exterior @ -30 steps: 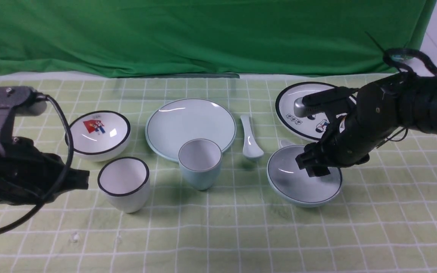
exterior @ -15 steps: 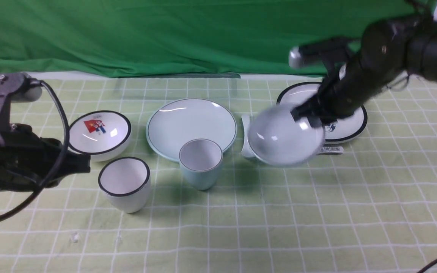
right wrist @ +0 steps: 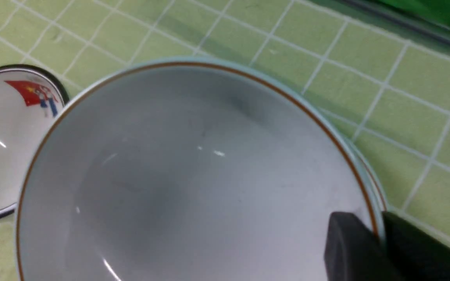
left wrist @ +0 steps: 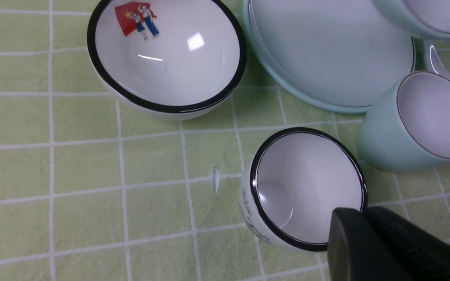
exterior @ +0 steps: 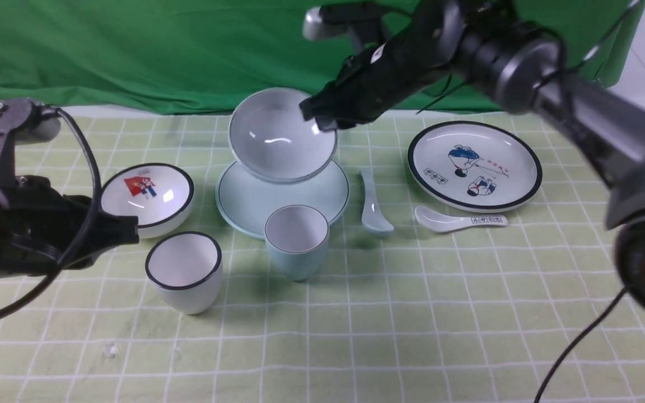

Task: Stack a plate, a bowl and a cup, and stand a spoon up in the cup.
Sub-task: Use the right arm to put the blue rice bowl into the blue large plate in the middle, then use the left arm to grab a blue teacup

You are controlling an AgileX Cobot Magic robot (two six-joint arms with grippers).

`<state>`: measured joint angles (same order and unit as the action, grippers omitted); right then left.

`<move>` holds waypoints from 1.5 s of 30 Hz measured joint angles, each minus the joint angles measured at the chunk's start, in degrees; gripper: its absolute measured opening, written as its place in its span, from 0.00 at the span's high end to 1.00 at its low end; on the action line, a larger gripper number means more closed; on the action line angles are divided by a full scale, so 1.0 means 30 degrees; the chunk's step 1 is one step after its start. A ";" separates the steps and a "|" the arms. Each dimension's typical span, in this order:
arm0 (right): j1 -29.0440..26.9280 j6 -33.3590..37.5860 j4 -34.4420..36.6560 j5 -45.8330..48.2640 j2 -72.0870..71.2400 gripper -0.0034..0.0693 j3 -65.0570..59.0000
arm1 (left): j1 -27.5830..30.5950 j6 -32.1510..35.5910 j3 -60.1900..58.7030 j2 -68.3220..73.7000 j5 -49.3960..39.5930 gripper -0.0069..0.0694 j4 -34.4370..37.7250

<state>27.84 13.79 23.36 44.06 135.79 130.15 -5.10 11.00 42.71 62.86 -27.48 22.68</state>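
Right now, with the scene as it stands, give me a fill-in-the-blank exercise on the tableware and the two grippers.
1. The right gripper grips the pale blue bowl by its ____.
2. The bowl hangs tilted above the pale blue ____.
3. The pale blue spoon lies on the cloth, not yet in the ____.
4. The left gripper is shut and holds ____.
Missing words: rim; plate; cup; nothing.
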 joint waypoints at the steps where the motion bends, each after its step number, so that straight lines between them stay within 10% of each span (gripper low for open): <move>1: 0.0048 -0.0230 -0.0148 0.0237 0.0395 0.85 0.0325 | 0.0000 0.0000 0.0000 0.0000 0.0000 0.92 0.0087; 17: 0.0557 -0.0663 -0.0458 0.0178 0.1569 0.72 0.0740 | -0.1926 0.4308 0.2451 0.3021 -0.1084 0.90 0.3233; 23: 0.0522 -0.0645 -0.0531 0.1498 0.1437 0.52 0.0765 | -0.5135 0.1778 0.7016 0.7654 -0.2467 0.77 -0.0846; 35: -0.1479 0.0498 -0.1621 0.8006 -0.0980 0.48 0.1420 | -0.6467 -0.2175 1.2206 1.4240 -0.4542 0.47 -0.6118; 45: -0.1522 0.0831 -0.1765 0.7925 -0.1218 0.48 0.1420 | -0.6467 -0.2108 1.2921 1.5525 -0.5252 0.88 -0.7012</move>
<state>23.28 16.28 18.07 67.84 132.14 134.40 -24.51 4.68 81.47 109.43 -43.24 1.64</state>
